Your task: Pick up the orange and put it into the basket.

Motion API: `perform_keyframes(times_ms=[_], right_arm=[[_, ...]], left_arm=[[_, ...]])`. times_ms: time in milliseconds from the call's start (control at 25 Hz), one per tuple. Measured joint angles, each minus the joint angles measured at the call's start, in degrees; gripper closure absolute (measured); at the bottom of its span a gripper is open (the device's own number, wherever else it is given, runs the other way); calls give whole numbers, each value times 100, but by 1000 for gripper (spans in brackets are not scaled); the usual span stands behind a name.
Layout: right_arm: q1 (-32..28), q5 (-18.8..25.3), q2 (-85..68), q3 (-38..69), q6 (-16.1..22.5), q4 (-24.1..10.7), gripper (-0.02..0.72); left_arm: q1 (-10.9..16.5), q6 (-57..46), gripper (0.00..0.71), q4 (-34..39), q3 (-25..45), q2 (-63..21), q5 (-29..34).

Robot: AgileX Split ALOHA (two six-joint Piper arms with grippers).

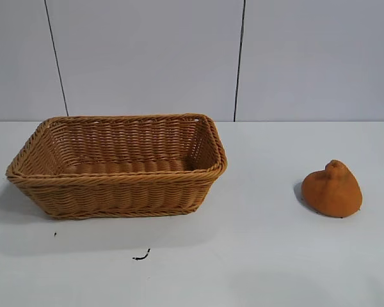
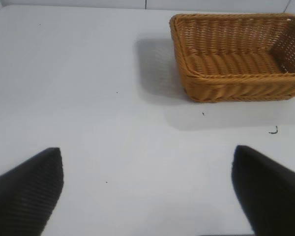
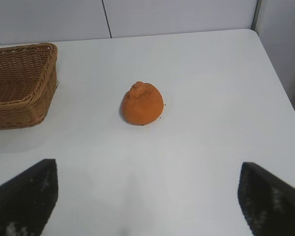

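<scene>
The orange point(image 1: 333, 189) is a dull-orange lumpy fruit with a knobby top, resting on the white table at the right; it also shows mid-table as the orange point(image 3: 142, 103) in the right wrist view. The wicker basket point(image 1: 118, 185) stands empty at the left, and its end shows as the basket point(image 3: 20, 96) beside the fruit. My right gripper point(image 3: 147, 169) hangs open well short of the orange, nothing between its fingers. My left gripper point(image 2: 147, 155) is open over bare table, away from the basket point(image 2: 236, 83). Neither arm shows in the exterior view.
A small dark squiggle point(image 1: 141, 256) lies on the table in front of the basket. A grey panelled wall point(image 1: 192, 57) runs behind the table. The table's edge point(image 3: 280, 83) lies beyond the orange in the right wrist view.
</scene>
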Motion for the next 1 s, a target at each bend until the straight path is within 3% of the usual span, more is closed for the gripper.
perform_keyframes(times_ms=[400,800,1000], right_arm=[[0,6,448,-154,-2,-35,21],[0,0,3913,-1644,-2,68,21],[0,-11,6279,-3006,-18,203,21]], left_arm=[[0,0,44,0,0,0,7],[0,0,44,0,0,0,2],[0,0,44,0,0,0,2]])
